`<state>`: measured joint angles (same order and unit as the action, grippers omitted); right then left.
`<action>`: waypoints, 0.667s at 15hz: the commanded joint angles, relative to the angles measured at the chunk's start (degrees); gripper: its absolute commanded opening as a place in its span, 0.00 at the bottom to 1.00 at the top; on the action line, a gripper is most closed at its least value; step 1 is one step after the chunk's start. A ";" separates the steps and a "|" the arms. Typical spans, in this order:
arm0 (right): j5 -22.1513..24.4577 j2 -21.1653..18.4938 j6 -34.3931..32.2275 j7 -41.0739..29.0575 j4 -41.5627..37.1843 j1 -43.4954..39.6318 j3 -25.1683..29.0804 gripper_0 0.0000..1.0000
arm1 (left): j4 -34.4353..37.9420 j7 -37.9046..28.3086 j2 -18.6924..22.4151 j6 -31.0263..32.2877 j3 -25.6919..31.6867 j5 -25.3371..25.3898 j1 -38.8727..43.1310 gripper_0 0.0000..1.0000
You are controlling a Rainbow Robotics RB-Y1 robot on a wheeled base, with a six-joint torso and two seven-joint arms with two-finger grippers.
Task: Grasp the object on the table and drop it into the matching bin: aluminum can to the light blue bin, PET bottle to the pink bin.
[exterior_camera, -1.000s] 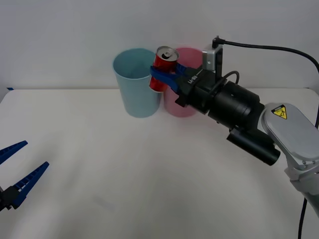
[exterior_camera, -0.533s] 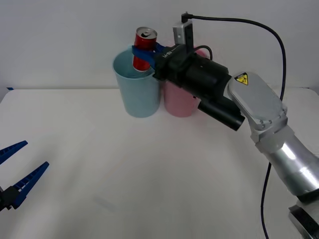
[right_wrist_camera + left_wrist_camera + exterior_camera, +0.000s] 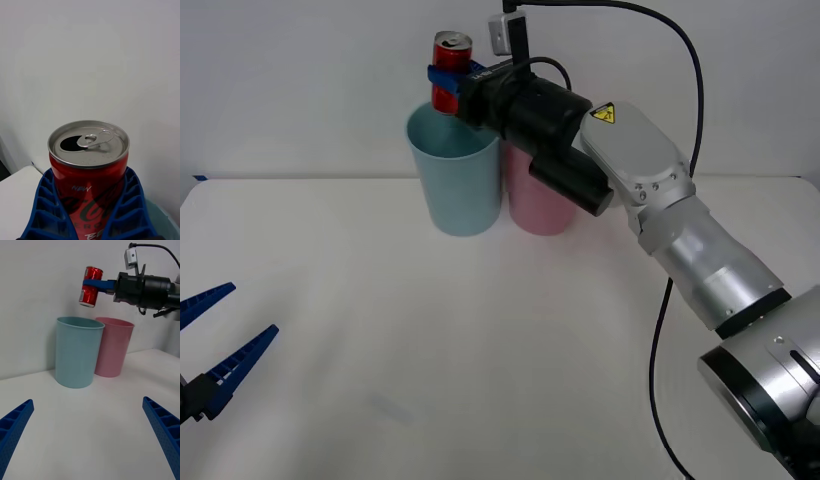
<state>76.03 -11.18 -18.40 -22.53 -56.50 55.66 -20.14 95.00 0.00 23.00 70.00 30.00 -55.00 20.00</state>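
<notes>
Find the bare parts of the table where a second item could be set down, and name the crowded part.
Free: the wide white table in front of the light blue bin and pink bin, and the far left corner beside the blue bin. Crowded: the far centre, where the right tool holds the can above the blue bin; the near-left edge holds the open left tool.

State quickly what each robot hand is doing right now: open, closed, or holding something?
Left hand: open, holding nothing, low over the table's near left.
Right hand: closed on the red aluminum can, above the light blue bin.
</notes>
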 commanded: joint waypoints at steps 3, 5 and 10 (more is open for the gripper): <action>0.00 1.33 1.71 0.83 3.59 2.34 0.01 0.00 | 0.00 0.00 0.00 0.00 0.00 0.00 0.00 1.00; 0.00 1.33 1.71 0.91 3.68 2.34 0.01 0.00 | 0.00 0.00 0.00 0.00 0.00 0.00 0.00 1.00; 0.00 1.33 2.14 1.09 3.59 2.34 0.18 1.00 | 0.00 0.00 0.00 0.00 0.00 0.00 0.00 1.00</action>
<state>76.03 -9.84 -16.35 -21.56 -52.84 58.01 -19.97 95.00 0.00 23.00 70.00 30.00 -55.00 20.00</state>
